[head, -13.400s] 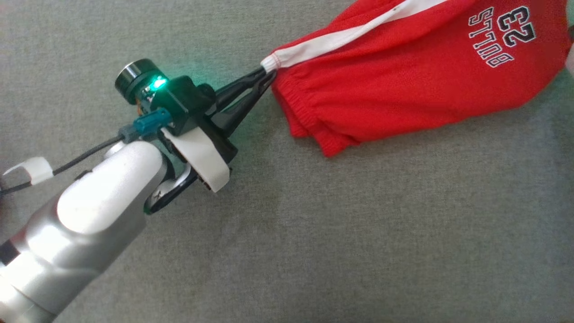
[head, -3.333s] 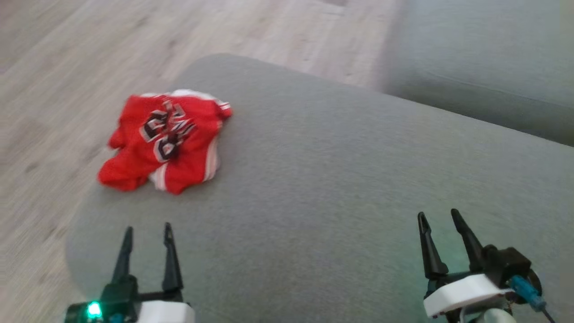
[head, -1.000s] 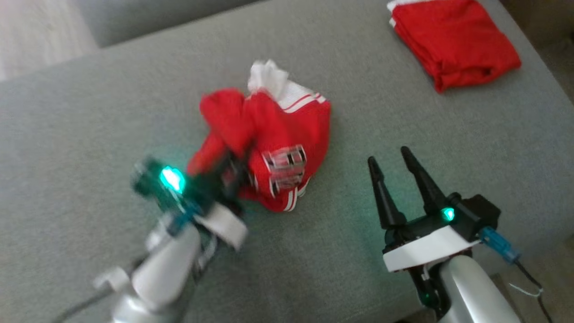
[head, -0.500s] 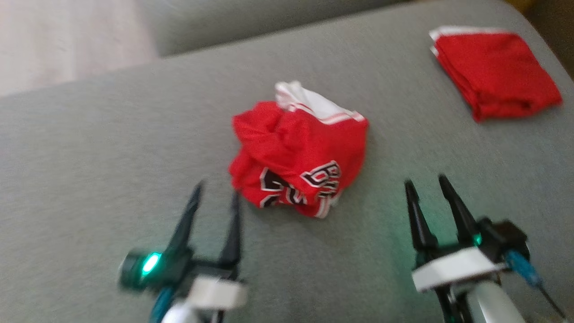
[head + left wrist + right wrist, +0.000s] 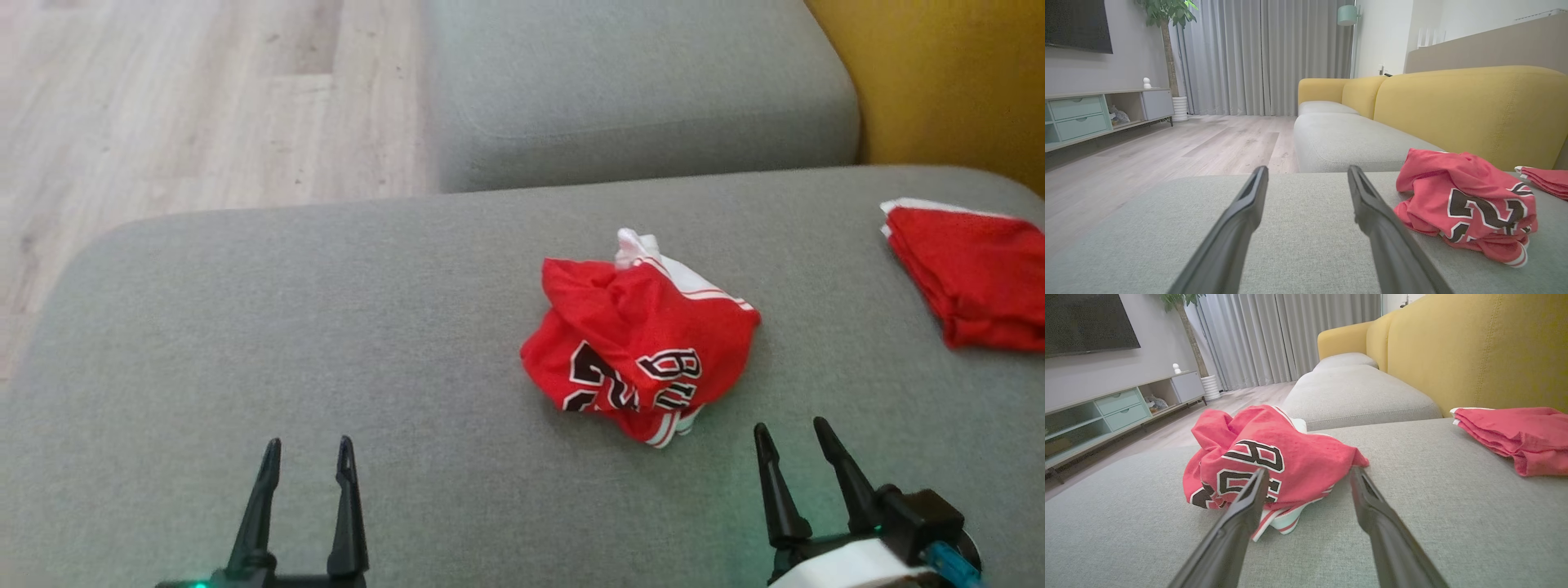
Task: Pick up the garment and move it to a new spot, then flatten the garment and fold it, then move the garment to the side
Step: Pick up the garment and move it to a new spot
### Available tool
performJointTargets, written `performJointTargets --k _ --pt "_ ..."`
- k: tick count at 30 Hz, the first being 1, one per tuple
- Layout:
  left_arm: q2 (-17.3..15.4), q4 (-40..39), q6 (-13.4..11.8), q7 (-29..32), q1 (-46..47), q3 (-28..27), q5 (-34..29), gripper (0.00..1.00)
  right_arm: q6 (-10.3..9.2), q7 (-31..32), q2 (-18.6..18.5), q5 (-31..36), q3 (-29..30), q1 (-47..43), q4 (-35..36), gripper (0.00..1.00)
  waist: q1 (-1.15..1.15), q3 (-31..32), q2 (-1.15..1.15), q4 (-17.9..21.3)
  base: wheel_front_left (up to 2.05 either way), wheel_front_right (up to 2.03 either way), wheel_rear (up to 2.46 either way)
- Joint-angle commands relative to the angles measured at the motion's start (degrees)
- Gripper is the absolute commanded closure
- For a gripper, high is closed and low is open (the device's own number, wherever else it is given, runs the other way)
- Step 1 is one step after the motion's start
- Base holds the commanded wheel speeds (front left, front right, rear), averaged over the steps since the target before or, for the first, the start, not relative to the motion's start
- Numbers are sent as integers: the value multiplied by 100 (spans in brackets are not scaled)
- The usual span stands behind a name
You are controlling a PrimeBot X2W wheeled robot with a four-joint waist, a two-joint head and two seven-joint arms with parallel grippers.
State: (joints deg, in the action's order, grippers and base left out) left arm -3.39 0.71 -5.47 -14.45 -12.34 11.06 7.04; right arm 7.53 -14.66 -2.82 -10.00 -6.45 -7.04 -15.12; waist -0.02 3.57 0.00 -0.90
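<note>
While looking across woven grey sofa cushion, see red knit garment crumpled into a lumpy heap mid-cushion; find left claw and right claw spread, empty, clear of it.

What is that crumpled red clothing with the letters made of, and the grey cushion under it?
The red garment looks like soft knit cloth: its surface is matte with no holes showing and it bunches into soft folds. The grey cushion looks like coarse woven upholstery cloth with a matte finish: you can see the speckled criss-cross weave and no shine.
</note>
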Motion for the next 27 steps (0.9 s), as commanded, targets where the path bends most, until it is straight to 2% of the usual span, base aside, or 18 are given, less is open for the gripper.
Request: performJointTargets --k 1,17,27 --pt "33 -197 29 -54 216 -173 -49 0 -4 -34 -74 22 -133 143 197 0 2 76 0 -83 0 0 0" --pt "50 -29 38 -54 170 -126 -25 0 -4 -34 -75 90 -181 107 233 0 2 111 0 -92 0 0 0" --pt "51 95 49 -54 137 -70 13 0 -4 -34 -86 206 -1 151 318 0 2 134 0 -139 0 0 0"
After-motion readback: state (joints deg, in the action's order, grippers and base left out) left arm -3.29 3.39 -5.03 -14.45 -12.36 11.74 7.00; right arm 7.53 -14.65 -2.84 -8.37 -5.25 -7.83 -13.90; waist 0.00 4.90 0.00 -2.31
